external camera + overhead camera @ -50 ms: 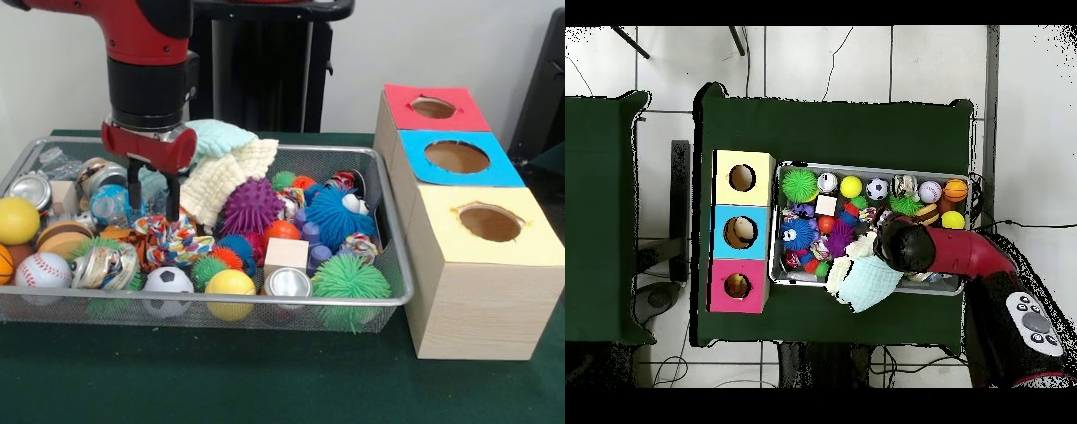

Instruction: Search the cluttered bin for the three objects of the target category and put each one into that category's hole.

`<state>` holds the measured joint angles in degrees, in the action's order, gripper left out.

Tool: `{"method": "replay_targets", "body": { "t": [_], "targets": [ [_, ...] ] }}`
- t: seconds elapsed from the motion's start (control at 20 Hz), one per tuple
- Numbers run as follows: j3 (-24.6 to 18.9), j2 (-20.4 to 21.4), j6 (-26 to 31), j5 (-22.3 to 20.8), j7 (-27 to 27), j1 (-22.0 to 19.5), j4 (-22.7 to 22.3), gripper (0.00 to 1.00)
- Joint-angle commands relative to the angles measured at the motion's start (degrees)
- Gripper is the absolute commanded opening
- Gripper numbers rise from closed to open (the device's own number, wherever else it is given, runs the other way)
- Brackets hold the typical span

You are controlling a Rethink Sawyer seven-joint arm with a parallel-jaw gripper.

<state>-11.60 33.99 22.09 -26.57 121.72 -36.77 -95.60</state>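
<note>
From the left of the front view, we see the wire bin (399,296) packed with balls: a yellow ball (18,220), a baseball (41,269), a soccer ball (168,281), with crushed cans (104,265) among them. Our gripper (153,212) hangs just above a knotted rope toy (172,243), its two fingers (134,190) pointing straight down fully open and nothing held. Which category is wanted we cannot tell from the scene; if it is the rope toys, a second one (357,245) lies further right, beside the blue spiky ball (334,216). To do this well, we judge we should come down straight with the jaws straddling a single strand, because the cans and the cloths (231,170) crowd close and could snag. The red arm (146,35) drops vertically from above, wrist upright. At the right stand the boxes with the red hole (433,108), blue hole (456,157) and yellow hole (490,222), well apart from the gripper.
</note>
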Motion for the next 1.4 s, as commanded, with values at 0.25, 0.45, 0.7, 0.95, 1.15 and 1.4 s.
{"method": "replay_targets", "body": {
  "t": [0.25, 0.45, 0.7, 0.95, 1.15, 1.4],
  "targets": [
    [-3.6, -2.2, 10.4, -2.2, -8.4, 1.3, 1.6, 1.00],
    [-4.1, -5.6, 10.7, -1.9, -7.5, 1.6, 4.0, 1.00],
    [-3.3, -7.5, 9.8, -2.4, -6.1, 2.9, 6.2, 1.00],
    [-3.4, -8.2, 12.6, -1.0, -6.2, 4.0, 9.0, 1.00],
    [-4.5, -9.4, 12.8, -0.3, -7.0, 3.4, 9.9, 1.00],
    [-4.4, -10.0, 11.4, -0.3, -6.1, 2.9, 8.8, 1.00]
  ]
}}
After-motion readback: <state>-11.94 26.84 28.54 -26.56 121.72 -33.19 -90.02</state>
